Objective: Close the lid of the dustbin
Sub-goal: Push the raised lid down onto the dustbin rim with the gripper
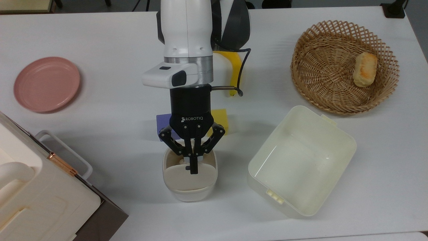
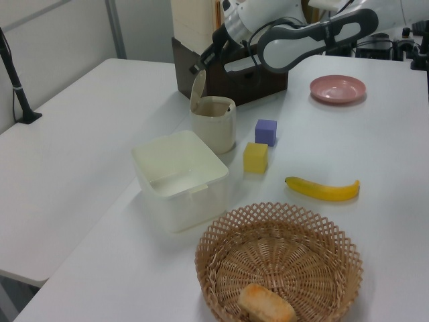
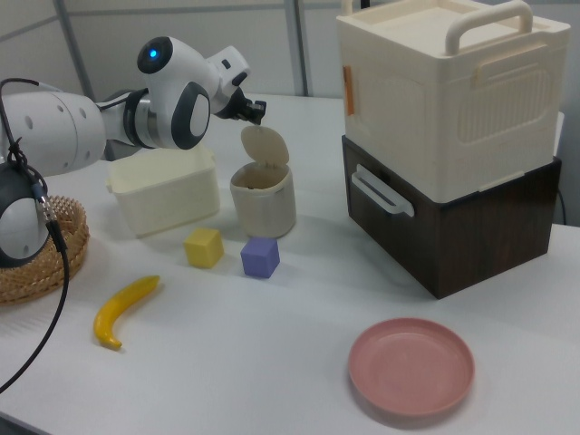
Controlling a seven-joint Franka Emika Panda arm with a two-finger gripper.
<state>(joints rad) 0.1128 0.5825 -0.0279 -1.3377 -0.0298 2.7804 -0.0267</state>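
The small off-white dustbin (image 1: pixel 190 195) stands near the table's front edge in the top view. Its beige lid (image 1: pixel 179 179) is raised, hinged on the side nearest the top view's bottom. In the left view the lid (image 2: pixel 198 88) stands almost upright above the dustbin (image 2: pixel 214 127); the right view shows the lid (image 3: pixel 264 145) and dustbin (image 3: pixel 263 201) the same way. My gripper (image 1: pixel 193 169) is shut with nothing held. It hangs over the bin's opening, tips at the lid's upper edge, as the left view (image 2: pixel 196 69) and right view (image 3: pixel 257 111) show. Whether it touches the lid I cannot tell.
A purple cube (image 1: pixel 163 126) and a yellow cube (image 1: pixel 221 118) sit just behind the bin, a banana (image 1: pixel 236 65) farther back. A cream tub (image 1: pixel 301 160) lies right, a wicker basket (image 1: pixel 344 90) with bread beyond. Pink plate (image 1: pixel 46 83) and large case (image 1: pixel 33 190) stand left.
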